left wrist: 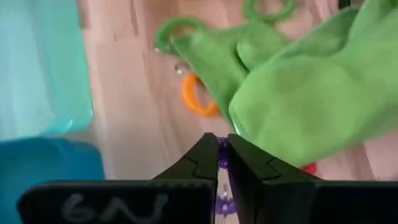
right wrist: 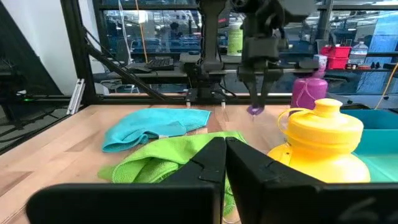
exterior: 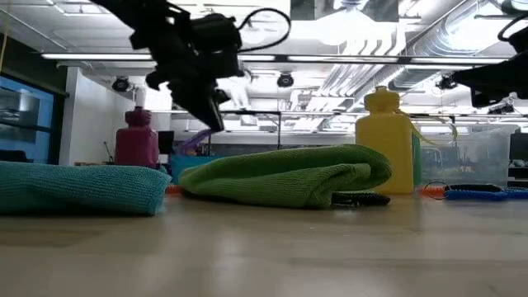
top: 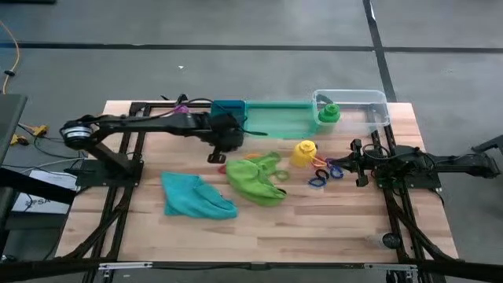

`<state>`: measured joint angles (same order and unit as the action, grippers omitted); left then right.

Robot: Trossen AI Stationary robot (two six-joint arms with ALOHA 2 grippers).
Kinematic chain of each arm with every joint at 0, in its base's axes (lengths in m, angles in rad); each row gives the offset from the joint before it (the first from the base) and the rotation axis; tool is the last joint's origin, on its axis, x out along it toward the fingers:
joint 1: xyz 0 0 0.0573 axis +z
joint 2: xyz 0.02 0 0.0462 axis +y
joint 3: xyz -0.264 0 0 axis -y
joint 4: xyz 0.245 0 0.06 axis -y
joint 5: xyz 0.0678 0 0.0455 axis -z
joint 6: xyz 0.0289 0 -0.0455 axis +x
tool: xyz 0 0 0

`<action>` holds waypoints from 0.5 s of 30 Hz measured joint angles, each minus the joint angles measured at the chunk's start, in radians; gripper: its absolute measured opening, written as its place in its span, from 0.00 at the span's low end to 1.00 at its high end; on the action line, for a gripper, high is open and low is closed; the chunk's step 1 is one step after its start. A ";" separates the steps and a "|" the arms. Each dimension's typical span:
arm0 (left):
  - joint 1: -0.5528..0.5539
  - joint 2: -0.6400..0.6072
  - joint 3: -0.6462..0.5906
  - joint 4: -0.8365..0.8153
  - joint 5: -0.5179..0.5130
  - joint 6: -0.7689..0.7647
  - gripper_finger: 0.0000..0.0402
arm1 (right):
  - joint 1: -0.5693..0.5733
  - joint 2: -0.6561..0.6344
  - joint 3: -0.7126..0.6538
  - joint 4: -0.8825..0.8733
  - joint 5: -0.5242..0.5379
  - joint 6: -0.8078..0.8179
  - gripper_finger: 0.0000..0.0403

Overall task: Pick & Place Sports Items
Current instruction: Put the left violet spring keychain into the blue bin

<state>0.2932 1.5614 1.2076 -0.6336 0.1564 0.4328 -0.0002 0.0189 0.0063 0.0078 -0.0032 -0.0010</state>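
My left gripper [top: 217, 156] hangs above the table beside the lime-green cloth [top: 256, 178] and is shut on a small purple ring [left wrist: 222, 157]. From the right wrist view the ring [right wrist: 255, 110] shows at its fingertips. The teal cloth [top: 196, 196] lies flat near the front left. The yellow bottle [top: 305, 152] stands upright right of the lime cloth. The green bottle [top: 328, 114] stands in the clear bin [top: 369, 101]. The purple bottle [exterior: 138, 137] stands at the back left. Several rings [top: 325, 172] lie near my right gripper [top: 355, 163], which is shut and empty. My left gripper pinches the purple ring [left wrist: 222, 155] between its two fingertips, coming from above and pointing down. The ring hangs at the tips [right wrist: 255, 110], lifted clear of the table.
The blue bin [top: 228, 110], green bin [top: 277, 119] and clear bin stand in a row along the far edge. An orange ring [left wrist: 198, 99] and green rings [left wrist: 166, 31] lie by the lime cloth. Bare wood shows along the near edge.
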 joint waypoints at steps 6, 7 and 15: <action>0.000 -0.022 0.000 0.065 0.011 -0.047 0.01 | 0.000 0.000 0.000 0.000 0.000 0.000 0.00; 0.000 -0.024 0.000 0.078 0.010 -0.049 0.01 | 0.000 0.000 0.000 0.000 0.000 0.000 0.00; 0.029 -0.043 0.001 0.168 0.010 -0.141 0.01 | 0.000 0.000 0.000 0.000 0.000 0.000 0.00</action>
<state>0.3225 1.5180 1.2083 -0.4652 0.1661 0.2914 0.0002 0.0186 0.0063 0.0078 -0.0032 -0.0010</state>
